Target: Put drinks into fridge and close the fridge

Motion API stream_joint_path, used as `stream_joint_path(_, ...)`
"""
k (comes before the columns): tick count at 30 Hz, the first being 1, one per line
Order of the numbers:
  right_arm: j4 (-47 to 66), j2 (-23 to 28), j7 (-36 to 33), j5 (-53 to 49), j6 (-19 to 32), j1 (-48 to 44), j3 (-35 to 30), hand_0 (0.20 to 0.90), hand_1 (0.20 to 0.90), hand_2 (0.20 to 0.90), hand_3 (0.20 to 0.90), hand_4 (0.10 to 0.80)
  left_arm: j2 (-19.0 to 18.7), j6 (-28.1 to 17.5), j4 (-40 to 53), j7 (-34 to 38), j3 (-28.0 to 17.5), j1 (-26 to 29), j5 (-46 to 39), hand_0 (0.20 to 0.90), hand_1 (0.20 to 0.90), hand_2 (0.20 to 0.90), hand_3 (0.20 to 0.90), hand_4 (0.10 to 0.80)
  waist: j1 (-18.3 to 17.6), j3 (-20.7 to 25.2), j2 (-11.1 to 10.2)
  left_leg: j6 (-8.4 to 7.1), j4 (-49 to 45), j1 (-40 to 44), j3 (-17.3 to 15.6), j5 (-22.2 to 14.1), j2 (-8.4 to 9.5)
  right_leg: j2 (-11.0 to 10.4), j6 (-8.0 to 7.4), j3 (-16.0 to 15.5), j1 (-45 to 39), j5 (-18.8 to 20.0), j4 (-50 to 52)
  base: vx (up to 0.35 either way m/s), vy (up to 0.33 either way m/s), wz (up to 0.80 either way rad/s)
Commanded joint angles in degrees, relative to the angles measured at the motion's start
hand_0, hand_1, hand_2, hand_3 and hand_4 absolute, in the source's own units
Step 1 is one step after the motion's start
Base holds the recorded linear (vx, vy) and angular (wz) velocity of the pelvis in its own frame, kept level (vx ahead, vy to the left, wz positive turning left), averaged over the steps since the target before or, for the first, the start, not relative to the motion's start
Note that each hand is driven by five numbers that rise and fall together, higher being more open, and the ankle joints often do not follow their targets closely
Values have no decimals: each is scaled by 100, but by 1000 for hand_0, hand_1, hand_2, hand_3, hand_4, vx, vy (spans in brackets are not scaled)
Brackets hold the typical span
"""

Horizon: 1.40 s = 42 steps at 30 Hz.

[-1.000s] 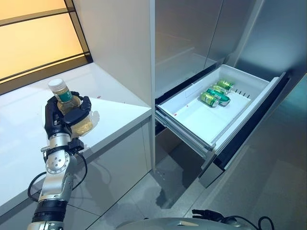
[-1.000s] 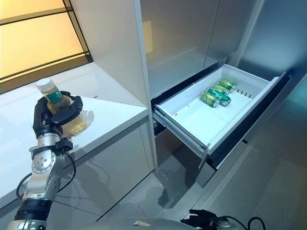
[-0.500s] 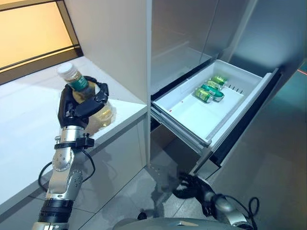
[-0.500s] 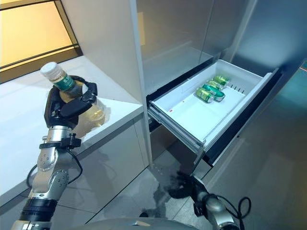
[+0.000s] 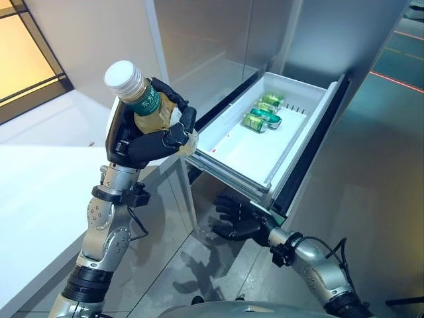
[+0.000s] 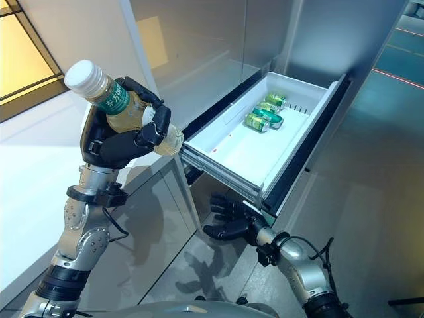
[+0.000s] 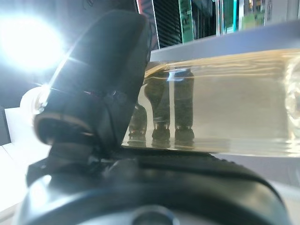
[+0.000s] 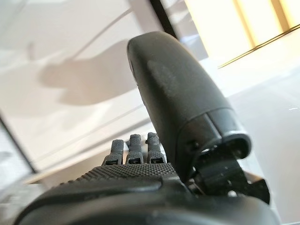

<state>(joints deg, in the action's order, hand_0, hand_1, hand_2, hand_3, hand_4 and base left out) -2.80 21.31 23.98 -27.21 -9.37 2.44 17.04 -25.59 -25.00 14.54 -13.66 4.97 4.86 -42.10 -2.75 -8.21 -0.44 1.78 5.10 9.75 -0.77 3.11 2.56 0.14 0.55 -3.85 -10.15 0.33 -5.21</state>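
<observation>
My left hand (image 5: pixel 142 142) is shut on a clear bottle (image 5: pixel 147 105) of pale yellow drink with a white cap and green label. It holds the bottle tilted in the air, just left of the open white fridge drawer (image 5: pixel 228 158). The bottle's clear body (image 7: pixel 225 108) fills the left wrist view, with my thumb and fingers round it. Green cans (image 5: pixel 261 114) lie at the far end of the drawer. My right hand (image 5: pixel 233 217) is open and empty, low below the drawer's front corner; its fingers (image 8: pixel 133 147) also show straight in the right wrist view.
A white counter (image 5: pixel 40 192) runs along the left, its corner next to the drawer. The tall grey fridge front (image 5: pixel 205 46) rises behind the drawer. The grey floor (image 5: pixel 371 179) lies to the right of the drawer.
My left hand has lifted the bottle off the counter and carried it up and right toward the drawer. My right hand has come up under the drawer's front. The camera has shifted.
</observation>
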Motion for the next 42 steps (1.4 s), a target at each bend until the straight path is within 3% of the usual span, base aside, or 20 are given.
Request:
stream_joint_path(1, 1410, -36, -171, -412, 1038, -912, -475, 900, 900, 900, 900, 800, 47, -281, 416, -243, 35, 1033, -684, 300, 300, 300, 200, 100, -5, 424, 105, 76, -10, 141, -248, -620, 50, 15, -391, 129, 213, -334, 448, -18, 13, -19)
stream_joint_path(4, 1818, -2, -228, -311, 1133, -1150, -629, 900, 900, 900, 900, 800, 115, -24, 442, -316, 134, 1120, -700, 300, 300, 300, 200, 100, -40, 423, 105, 102, -14, 145, -282, -643, 69, 10, -401, 169, 253, -329, 482, -12, 21, -19)
stream_joint_path(14, 2252, 348, -249, 14, 611, -1534, -653, 900, 900, 900, 900, 800, 351, 727, 463, -345, 765, 1490, -521, 300, 300, 300, 200, 100, -165, 413, 42, 177, -39, 127, -334, -692, 136, 33, -410, 300, 378, -295, 599, -9, 7, -10)
stream_joint_path(21, 2223, 525, -177, 148, 410, -1721, -493, 900, 900, 900, 900, 800, 353, 774, 336, -318, 1075, 1657, -314, 300, 300, 300, 200, 100, -204, 412, 17, 185, -35, 122, -340, -697, 151, 60, -407, 345, 403, -276, 611, 0, 0, 0)
stream_joint_path(32, 2055, 772, 59, -137, -78, -2015, -224, 900, 900, 900, 900, 800, 144, 317, 26, -45, 1422, 2013, 574, 300, 300, 300, 200, 100, -225, 440, -45, 180, -54, 94, -378, -708, 152, 78, -398, 342, 429, -270, 618, 3, 0, -2)
stream_joint_path(42, 2057, 886, 28, -136, 202, -2065, -303, 900, 900, 900, 900, 800, 69, 427, -262, 139, 1519, 1897, 880, 300, 300, 300, 200, 100, -192, 442, -74, 163, -83, 87, -477, -723, 130, 57, -407, 224, 424, -257, 597, 21, -12, -4)
